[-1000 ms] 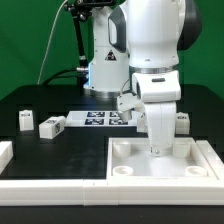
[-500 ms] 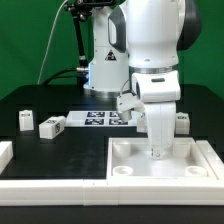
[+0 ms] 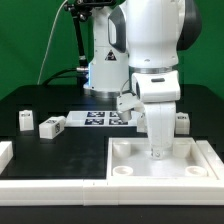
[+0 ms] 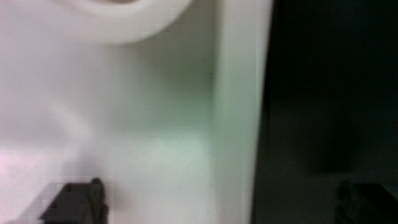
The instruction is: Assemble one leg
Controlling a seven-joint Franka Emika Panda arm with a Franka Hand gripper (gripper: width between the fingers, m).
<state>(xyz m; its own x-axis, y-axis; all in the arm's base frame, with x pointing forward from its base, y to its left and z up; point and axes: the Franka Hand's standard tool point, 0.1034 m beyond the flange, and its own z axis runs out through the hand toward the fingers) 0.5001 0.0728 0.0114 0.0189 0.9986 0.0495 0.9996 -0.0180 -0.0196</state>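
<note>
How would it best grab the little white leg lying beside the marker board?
Probably take the leg across its narrow width, at mid-length, coming straight down from above: it lies flat on its side with bare table on both flanks for the jaws.

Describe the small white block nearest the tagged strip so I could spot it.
Start at the marker board, the flat white strip behind the big square tray. Off its end on the exterior view's left lies the leg, a stubby tagged white block, closer to the strip than its twin.
</note>
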